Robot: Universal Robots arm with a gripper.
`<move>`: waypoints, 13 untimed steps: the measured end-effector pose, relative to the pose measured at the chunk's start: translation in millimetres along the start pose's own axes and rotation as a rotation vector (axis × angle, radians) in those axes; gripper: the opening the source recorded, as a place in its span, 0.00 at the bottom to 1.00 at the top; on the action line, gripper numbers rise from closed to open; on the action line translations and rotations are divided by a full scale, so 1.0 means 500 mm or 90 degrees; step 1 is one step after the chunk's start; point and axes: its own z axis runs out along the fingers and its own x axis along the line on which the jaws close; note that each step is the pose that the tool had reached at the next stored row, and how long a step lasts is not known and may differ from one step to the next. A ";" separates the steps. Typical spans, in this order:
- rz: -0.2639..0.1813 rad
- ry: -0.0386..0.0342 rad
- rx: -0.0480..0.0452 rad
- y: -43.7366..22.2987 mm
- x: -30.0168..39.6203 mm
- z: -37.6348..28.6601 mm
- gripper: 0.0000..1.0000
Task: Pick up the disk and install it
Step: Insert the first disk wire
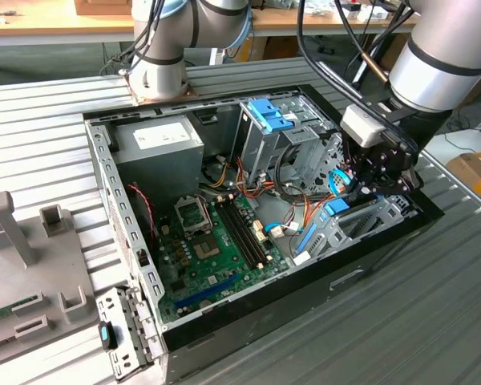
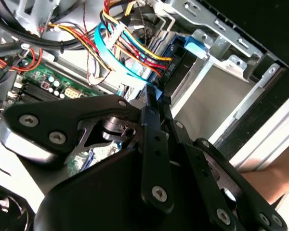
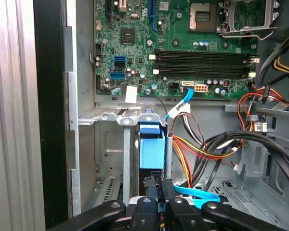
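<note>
The disk stands on edge inside the metal drive bay at the open computer case's side, on the exterior view's right. Its blue rail and end tab face up, and its dark face shows beside the blue tab. My gripper hangs just over the disk's near end. In both wrist views the black fingers are closed on the disk's edge, and their tips grip it.
Bundled coloured wires and a thin light-blue cable crowd the space beside the bay. The green motherboard fills the case floor. A blue ribbed latch plate tops the drive cage. A person's arm is outside the case wall.
</note>
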 end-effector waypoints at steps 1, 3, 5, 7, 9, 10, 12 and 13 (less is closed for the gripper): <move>0.000 -0.0001 0.0000 0.000 0.000 0.000 0.16; 0.000 -0.0001 0.0000 0.000 0.005 0.000 0.16; 0.000 -0.0002 0.0000 0.000 0.007 0.000 0.16; 0.001 -0.0005 0.0001 0.000 0.007 -0.005 0.16; 0.002 -0.0105 0.0001 -0.001 0.007 -0.007 0.16; 0.003 -0.0143 0.0001 -0.001 0.007 -0.007 0.16; 0.004 -0.0144 0.0001 -0.001 0.007 -0.007 0.16; 0.004 -0.0144 0.0001 -0.001 0.007 -0.008 0.16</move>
